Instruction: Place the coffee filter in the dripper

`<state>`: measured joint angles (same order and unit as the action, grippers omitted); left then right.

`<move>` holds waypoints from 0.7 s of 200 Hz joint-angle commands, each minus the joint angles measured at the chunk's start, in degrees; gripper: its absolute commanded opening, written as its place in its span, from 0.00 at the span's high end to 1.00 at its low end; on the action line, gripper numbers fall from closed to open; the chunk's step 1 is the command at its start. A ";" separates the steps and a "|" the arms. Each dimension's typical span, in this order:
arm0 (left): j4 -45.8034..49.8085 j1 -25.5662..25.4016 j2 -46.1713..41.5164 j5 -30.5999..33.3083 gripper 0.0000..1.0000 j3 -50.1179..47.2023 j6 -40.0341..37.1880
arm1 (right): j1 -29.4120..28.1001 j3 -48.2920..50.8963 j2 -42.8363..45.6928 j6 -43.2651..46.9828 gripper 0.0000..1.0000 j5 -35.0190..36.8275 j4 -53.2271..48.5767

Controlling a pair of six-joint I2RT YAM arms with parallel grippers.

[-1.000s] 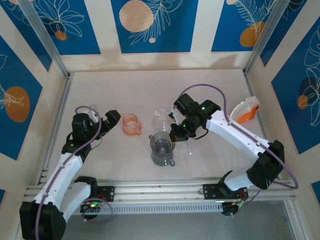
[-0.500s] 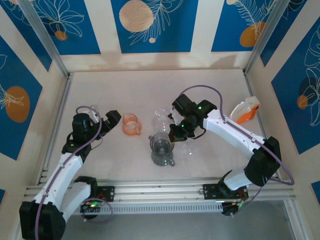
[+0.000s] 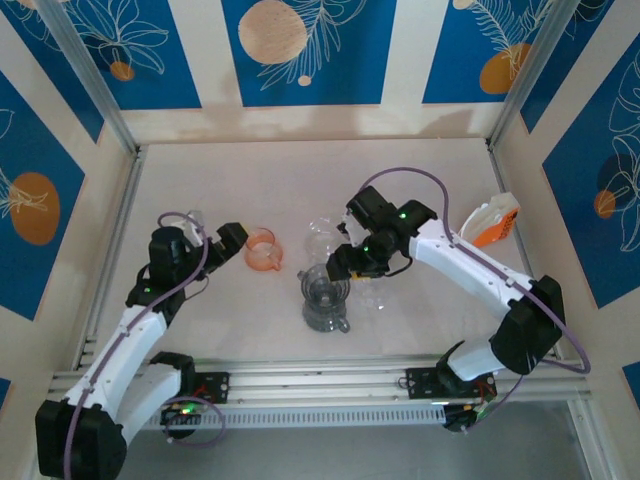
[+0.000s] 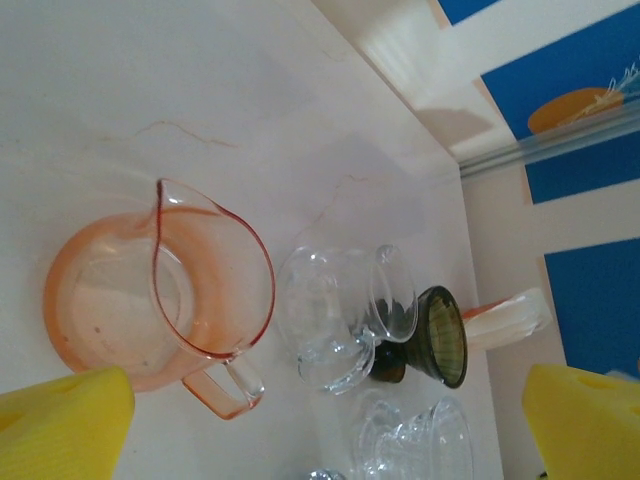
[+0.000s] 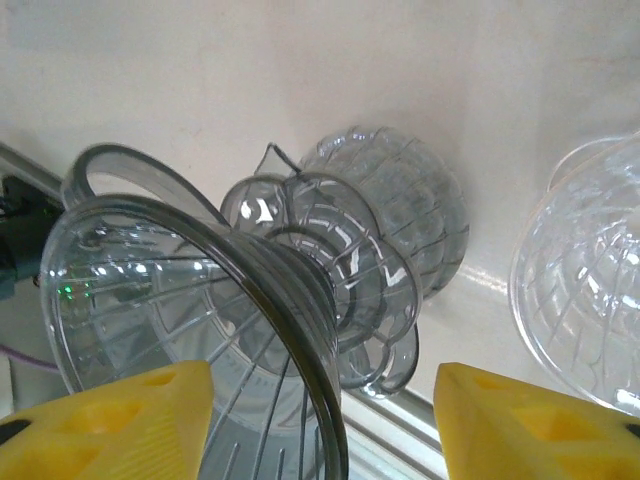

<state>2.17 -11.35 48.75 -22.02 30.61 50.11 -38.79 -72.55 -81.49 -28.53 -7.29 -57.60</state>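
Note:
The smoky grey dripper (image 3: 323,288) sits upright on a clear patterned server (image 5: 405,205) at the table's middle front. My right gripper (image 3: 338,268) hovers at the dripper's right rim. In the right wrist view its jaws (image 5: 322,385) stand apart, with the dripper (image 5: 190,300) rim between the yellow fingers and touching neither. White coffee filters in an orange holder (image 3: 493,222) lean by the right wall; they also show as a pale shape (image 4: 505,315) in the left wrist view. My left gripper (image 3: 232,238) is open and empty beside the pink pitcher (image 3: 262,248).
A clear glass cup (image 3: 322,238) stands behind the dripper, and a clear ribbed dripper (image 3: 371,291) to its right. The left wrist view shows the pitcher (image 4: 160,300), the cup (image 4: 340,320) and a dark olive cone (image 4: 445,335) beyond it. Metal rails edge the table.
My right gripper, shut on the grey dripper's rim before, has opened and let go of it. My left arm has shifted slightly towards the pitcher.

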 commanded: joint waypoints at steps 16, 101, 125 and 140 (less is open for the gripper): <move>1.63 -8.16 2.31 5.14 0.00 4.92 -5.48 | 4.21 4.01 8.70 -3.46 0.36 4.28 3.11; 1.13 -10.79 5.07 5.83 0.00 3.18 -5.28 | 42.93 19.86 23.60 -6.07 0.35 6.72 8.51; 0.26 -10.79 6.22 5.01 0.00 2.23 -5.38 | 53.68 20.87 23.93 -9.08 0.39 4.07 12.54; -0.60 -10.77 7.02 4.27 0.00 1.66 -5.42 | 58.20 19.88 22.35 -10.47 0.43 5.35 14.73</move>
<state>4.71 -21.89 54.72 -16.08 33.50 44.62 13.85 -52.25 -58.52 -36.16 -0.62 -47.64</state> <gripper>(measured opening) 0.999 0.602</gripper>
